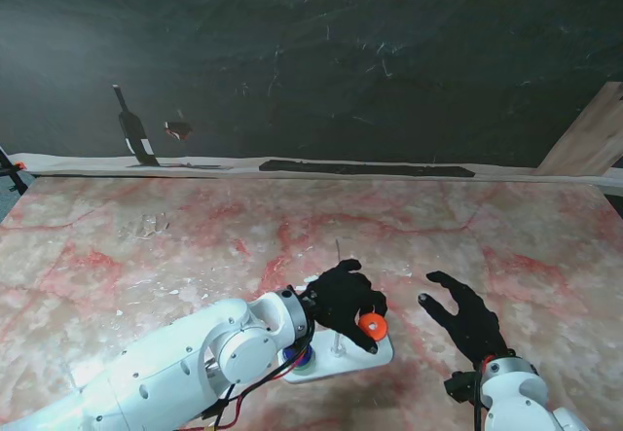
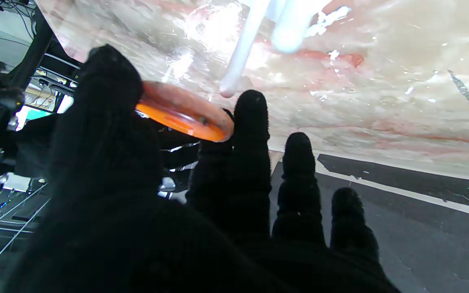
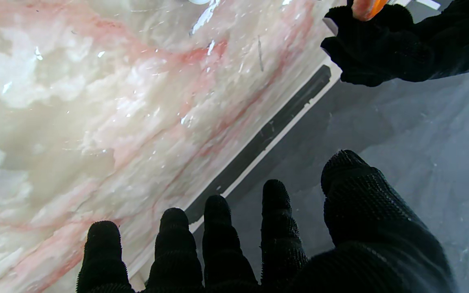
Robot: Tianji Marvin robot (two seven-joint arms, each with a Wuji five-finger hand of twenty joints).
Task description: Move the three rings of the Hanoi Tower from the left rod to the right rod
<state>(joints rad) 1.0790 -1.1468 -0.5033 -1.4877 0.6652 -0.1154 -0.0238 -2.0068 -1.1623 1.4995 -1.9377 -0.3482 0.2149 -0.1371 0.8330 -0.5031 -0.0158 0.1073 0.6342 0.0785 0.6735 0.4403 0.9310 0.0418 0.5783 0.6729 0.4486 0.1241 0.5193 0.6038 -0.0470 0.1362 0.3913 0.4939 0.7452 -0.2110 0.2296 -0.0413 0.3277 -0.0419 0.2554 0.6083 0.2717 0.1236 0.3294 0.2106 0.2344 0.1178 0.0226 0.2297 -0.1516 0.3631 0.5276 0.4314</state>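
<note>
While the small orange plastic ring (image 1: 372, 327) is pinched between thumb and fingers of the black-gloved left hand (image 1: 343, 298), it is held just above the white plastic tower base (image 1: 343, 357), beside a thin white rod (image 2: 242, 49). A blue ring (image 1: 303, 357) is glimpsed under the left wrist. The black-gloved right hand (image 1: 469, 312) is spread, holding nothing, over the pink marbled table (image 1: 146, 246).

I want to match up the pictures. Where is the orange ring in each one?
Stand view: orange ring held by the left hand, over the white base.
Left wrist view: ring pinched between thumb and fingers, by a white rod.
Right wrist view: only a sliver at the edge.
Shared landmark: the left hand's black glove.
</note>
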